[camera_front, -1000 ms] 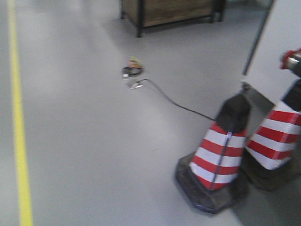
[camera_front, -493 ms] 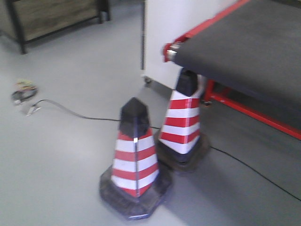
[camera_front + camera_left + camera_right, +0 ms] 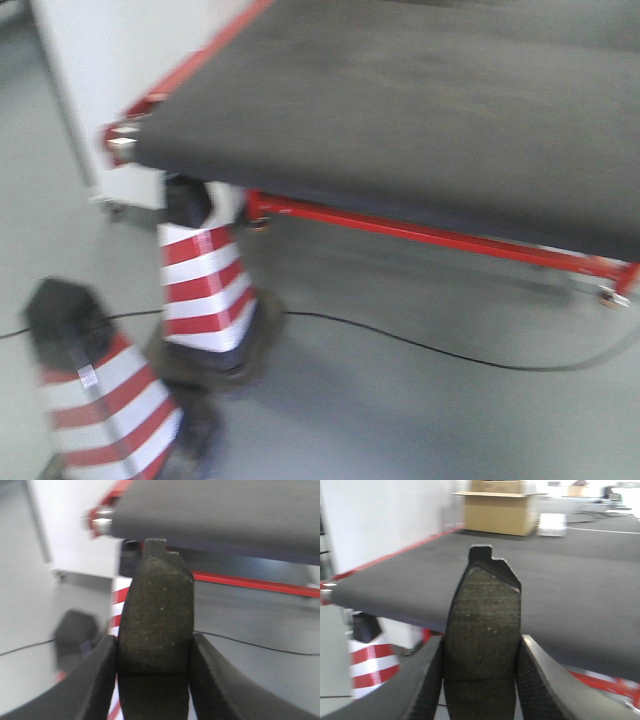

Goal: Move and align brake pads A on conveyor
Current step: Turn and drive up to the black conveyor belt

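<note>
Clamped one brake pad in each gripper, both pads held in the air.
Pinched left pad [image 3: 157, 605] by its long edges in left gripper [image 3: 155, 641], jaws spread only to pad width, tab at 12 o'clock; gripped right pad [image 3: 485, 610] likewise in right gripper [image 3: 482, 642]. Saw conveyor [image 3: 420, 110] behind both at 12 o'clock. Lost pad bottoms to frame edge; could not make out grooves. Blurred front view: cones [image 3: 205, 290] at 8 o'clock.

No text, brand, number or sign can be read in any view. A small pale sticker [image 3: 88, 376] on the nearer striped cone [image 3: 120, 412], at seven o'clock, is too blurred to read.
</note>
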Controlling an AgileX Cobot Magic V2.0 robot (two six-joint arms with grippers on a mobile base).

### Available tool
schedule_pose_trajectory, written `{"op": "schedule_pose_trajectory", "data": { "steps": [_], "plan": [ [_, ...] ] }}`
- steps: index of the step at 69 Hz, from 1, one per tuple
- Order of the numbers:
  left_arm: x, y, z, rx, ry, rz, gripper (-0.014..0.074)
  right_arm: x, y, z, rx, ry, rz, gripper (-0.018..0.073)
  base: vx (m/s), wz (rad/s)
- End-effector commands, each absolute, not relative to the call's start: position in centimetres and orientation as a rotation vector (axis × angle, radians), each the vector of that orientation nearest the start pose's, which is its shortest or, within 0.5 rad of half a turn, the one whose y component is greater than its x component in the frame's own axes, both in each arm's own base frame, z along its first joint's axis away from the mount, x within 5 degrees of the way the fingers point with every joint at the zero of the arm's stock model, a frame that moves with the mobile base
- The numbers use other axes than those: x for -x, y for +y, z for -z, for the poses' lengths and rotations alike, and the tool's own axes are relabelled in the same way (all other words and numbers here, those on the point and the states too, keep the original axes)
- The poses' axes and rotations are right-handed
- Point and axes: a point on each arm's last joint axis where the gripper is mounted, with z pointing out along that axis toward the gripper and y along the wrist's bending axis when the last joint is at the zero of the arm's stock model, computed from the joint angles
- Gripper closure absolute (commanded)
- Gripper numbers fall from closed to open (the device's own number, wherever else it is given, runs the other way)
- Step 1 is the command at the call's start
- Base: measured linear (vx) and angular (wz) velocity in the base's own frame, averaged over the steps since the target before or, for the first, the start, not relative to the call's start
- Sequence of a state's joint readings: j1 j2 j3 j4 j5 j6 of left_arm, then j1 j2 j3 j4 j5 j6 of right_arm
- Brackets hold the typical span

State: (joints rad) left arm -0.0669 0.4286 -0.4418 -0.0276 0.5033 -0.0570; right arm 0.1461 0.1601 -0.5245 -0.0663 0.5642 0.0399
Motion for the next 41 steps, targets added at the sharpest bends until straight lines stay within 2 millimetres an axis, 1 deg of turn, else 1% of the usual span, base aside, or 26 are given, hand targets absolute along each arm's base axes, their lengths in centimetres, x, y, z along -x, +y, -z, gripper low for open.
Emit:
{"op": "schedule_pose_trajectory", "data": {
  "steps": [1, 12, 21, 30, 41],
  "plan": [
    [-9.24, -0.81, -30.5, 0.009, 1.85, 0.129, 0.0602, -3.42, 0.18, -34.15, 0.114, 1.568, -0.059, 0.0564, 0.09, -0.85],
    [-9.24, -0.81, -30.5, 0.009, 1.85, 0.129, 0.0602, -3.42, 0.18, -34.15, 0.114, 1.568, -0.059, 0.0564, 0.07, -0.8],
    [-9.24, -0.81, -30.5, 0.009, 1.85, 0.129, 0.0602, -3.42, 0.18, -34.15, 0.114, 1.568, -0.059, 0.0564, 0.05, -0.6],
    [-9.24, -0.81, -30.5, 0.009, 1.85, 0.129, 0.0602, -3.42, 0.18, -34.14, 0.113, 1.569, -0.058, 0.0564, 0.05, -0.38],
    [-9.21, -0.8, -30.5, 0.009, 1.85, 0.129, 0.0602, -3.42, 0.18, -34.14, 0.113, 1.569, -0.058, 0.0564, 0.07, -0.16]
  ]
}}
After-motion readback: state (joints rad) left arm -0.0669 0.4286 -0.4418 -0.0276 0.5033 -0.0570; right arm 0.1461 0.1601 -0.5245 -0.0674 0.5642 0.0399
